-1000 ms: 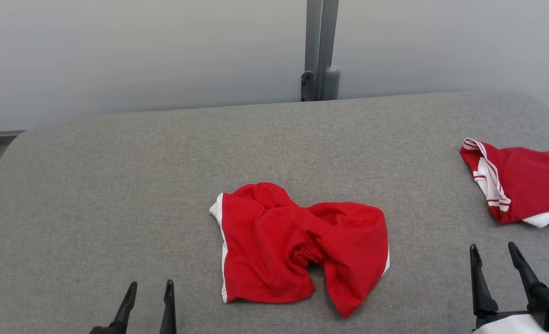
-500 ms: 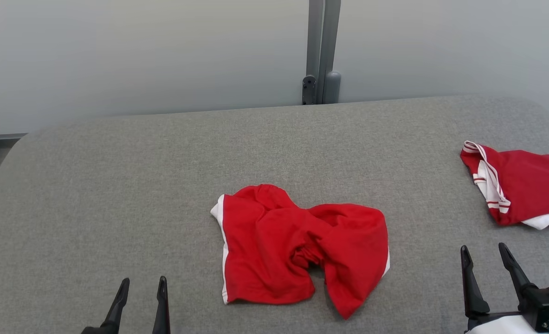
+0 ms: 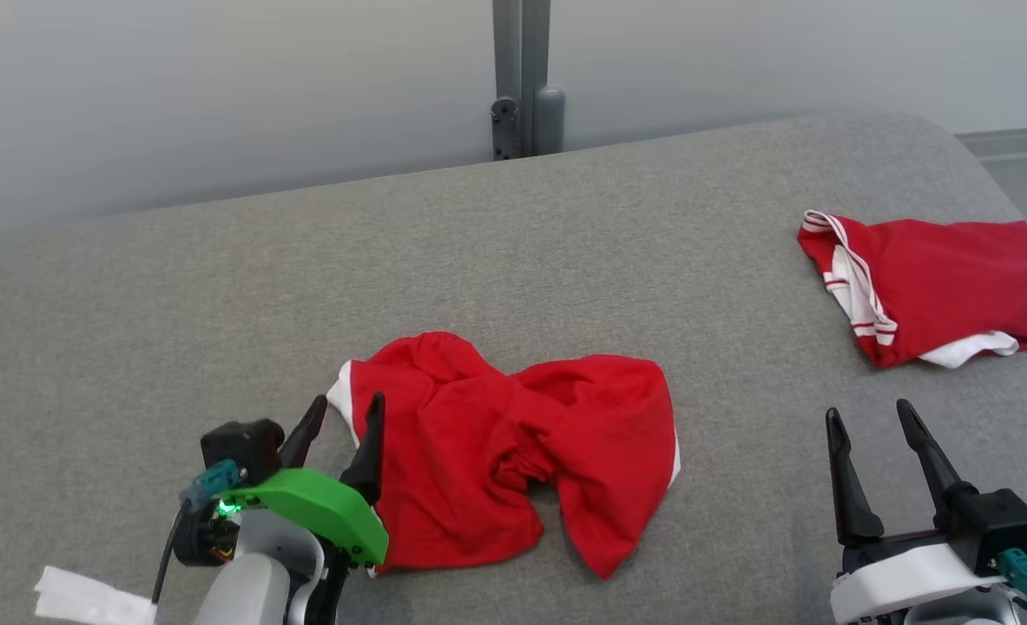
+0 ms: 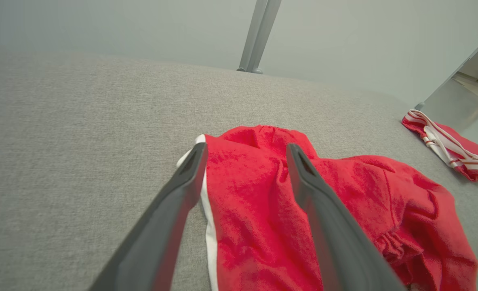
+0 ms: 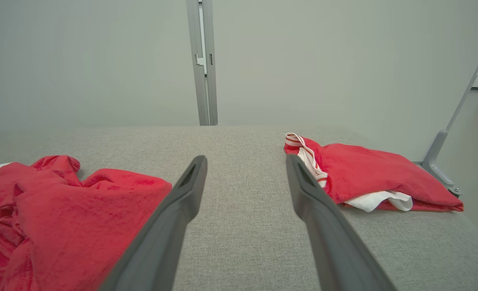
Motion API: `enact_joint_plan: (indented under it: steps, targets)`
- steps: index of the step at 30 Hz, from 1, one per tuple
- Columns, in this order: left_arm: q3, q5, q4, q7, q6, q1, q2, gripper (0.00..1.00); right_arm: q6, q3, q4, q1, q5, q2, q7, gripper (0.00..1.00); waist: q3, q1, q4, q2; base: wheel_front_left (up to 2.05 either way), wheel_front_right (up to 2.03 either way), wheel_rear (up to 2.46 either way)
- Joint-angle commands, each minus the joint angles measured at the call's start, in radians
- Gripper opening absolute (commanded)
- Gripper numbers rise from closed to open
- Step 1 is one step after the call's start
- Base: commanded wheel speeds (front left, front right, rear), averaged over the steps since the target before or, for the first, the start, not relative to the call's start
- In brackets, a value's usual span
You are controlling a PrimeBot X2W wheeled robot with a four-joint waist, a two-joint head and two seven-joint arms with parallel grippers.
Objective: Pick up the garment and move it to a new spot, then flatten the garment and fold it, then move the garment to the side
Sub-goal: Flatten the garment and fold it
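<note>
Red cloth with white edging: the garment (image 3: 513, 443) lies crumpled in a loose heap at the front middle of the grey fabric tabletop (image 3: 131, 304). A gathered waistband shows in a fold near its centre.

The left jaws stand released and wide apart at the garment's left border. In the left wrist view one finger (image 4: 182, 190) is over bare tabletop just beside the white edging, and the other (image 4: 307, 190) is over the red cloth. Neither tip touches down. The left wrist carries a green cover (image 3: 322, 508).

The right jaws are likewise released, grasping nothing, over bare tabletop at the front right, well apart from the garment. Beyond them, towards the far right, a second red garment (image 3: 938, 286) lies folded, with white and red-striped trim showing. A grey metal post (image 3: 522, 78) stands behind the tabletop against a pale wall.
</note>
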Motion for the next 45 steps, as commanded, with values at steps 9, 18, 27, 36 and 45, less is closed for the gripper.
enact_joint_plan:
  steps: [9, 18, 27, 36, 45]
  targets:
    - [0.066, -0.088, 0.289, 0.098, 0.076, -0.173, 0.036, 1.00, -0.001, 0.010, 0.018, -0.029, 0.021, 0.009, 0.000, 1.00, 0.087, 0.0000, -0.145, -0.0001, 0.00, 0.00, 0.00]
    - [0.083, -0.173, 0.428, 0.150, 0.016, -0.210, 0.026, 0.00, -0.001, 0.004, 0.024, -0.037, 0.023, 0.013, 0.000, 1.00, 0.097, 0.0000, -0.144, -0.0001, 0.00, 0.00, 0.00]
    - [0.103, -0.257, 0.342, 0.093, -0.014, -0.274, 0.027, 0.00, -0.001, 0.013, 0.032, -0.023, 0.027, 0.007, 0.000, 1.00, 0.088, 0.0000, -0.099, -0.0001, 0.00, 0.00, 0.00]
    - [0.179, -0.275, 0.100, 0.033, 0.074, -0.347, 0.053, 0.00, -0.001, 0.017, 0.032, -0.011, 0.028, -0.001, 0.000, 1.00, 0.072, 0.0000, -0.054, -0.0001, 0.00, 0.00, 0.00]
    - [0.104, -0.214, -0.220, 0.063, 0.173, -0.264, 0.029, 0.00, -0.001, 0.022, 0.033, -0.005, 0.028, -0.004, 0.000, 1.00, 0.061, 0.0000, -0.037, -0.0001, 0.00, 0.00, 0.00]
